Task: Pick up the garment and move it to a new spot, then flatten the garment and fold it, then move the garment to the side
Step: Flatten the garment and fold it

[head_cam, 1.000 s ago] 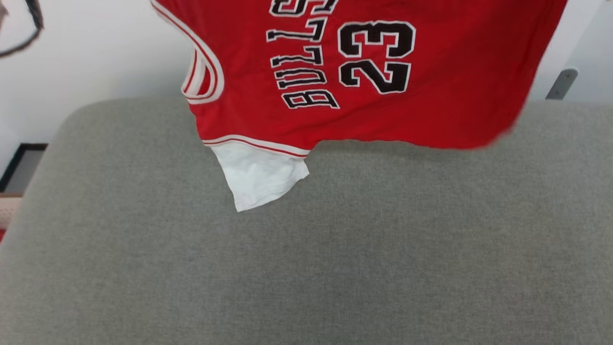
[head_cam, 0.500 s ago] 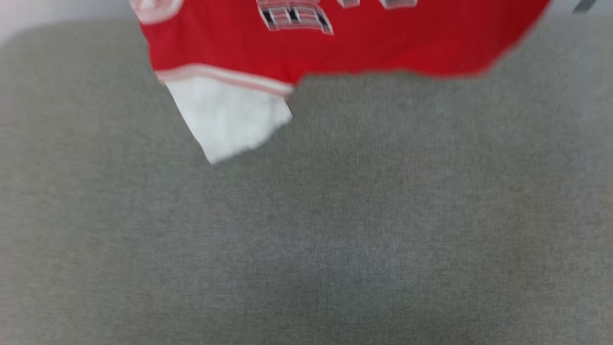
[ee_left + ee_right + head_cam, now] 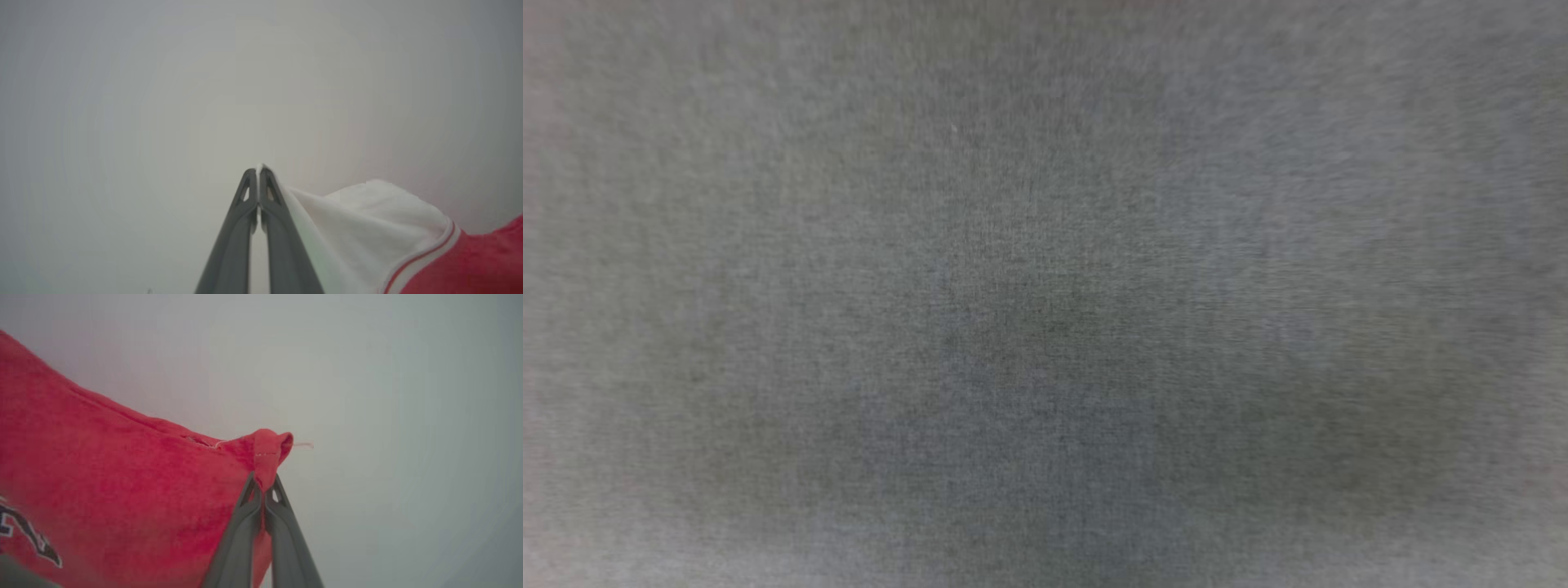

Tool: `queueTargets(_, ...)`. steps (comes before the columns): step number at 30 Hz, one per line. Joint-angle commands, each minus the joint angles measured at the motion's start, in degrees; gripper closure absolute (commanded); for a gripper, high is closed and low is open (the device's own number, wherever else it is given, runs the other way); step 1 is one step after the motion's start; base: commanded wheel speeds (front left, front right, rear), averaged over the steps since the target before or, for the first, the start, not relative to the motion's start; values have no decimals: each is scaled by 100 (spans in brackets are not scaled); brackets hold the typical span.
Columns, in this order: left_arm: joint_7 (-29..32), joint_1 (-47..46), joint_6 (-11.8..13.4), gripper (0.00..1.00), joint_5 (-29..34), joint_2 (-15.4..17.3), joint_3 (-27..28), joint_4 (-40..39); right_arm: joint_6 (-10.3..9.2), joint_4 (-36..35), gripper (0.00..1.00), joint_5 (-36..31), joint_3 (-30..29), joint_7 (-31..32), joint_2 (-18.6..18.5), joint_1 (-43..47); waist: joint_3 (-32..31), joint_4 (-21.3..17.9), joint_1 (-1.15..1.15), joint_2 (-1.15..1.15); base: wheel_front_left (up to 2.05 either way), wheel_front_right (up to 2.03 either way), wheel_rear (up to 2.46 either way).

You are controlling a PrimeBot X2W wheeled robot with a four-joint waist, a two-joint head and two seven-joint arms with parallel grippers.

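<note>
The garment (image 3: 122, 477) is a red jersey with a black, white-edged print at the lower left of the right wrist view. My right gripper (image 3: 264, 482) is shut on a bunched red corner of it, which pokes out above the fingertips. In the left wrist view my left gripper (image 3: 258, 173) is shut on the edge of the garment's white sleeve (image 3: 367, 228), whose red-and-white trim and red body (image 3: 470, 265) trail to the lower right. Both grippers hold the cloth up against a plain pale background.
A grey woven fabric surface (image 3: 1045, 294), blurred, spans the whole head view. Behind both grippers in the wrist views is a plain pale wall or ceiling (image 3: 163, 81).
The head view has swept downward: the hanging jersey slid up and out of its top edge, leaving the grey fabric surface. That is camera motion.
</note>
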Motion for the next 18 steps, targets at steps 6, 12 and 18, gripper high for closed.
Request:
queueTargets(6, -17, 1252, -174, 100, 119, 86, 562, -507, -7, 97, 100, -658, -629, -2, 272, 1007, 692, 485, 0, 0, 0, 0, 0)
queueTargets(12, -14, 2439, -605, 100, -85, -13, 330, -412, -7, 191, 100, -725, -608, -4, 238, 1805, 48, 713, 0, 0, 0, 0, 0)
queueTargets(18, 630, 3594, -639, 100, -768, 342, -524, -1311, -7, 55, 100, -183, -148, 0, 107, 2734, -780, 815, 0, 0, 0, 0, 0)
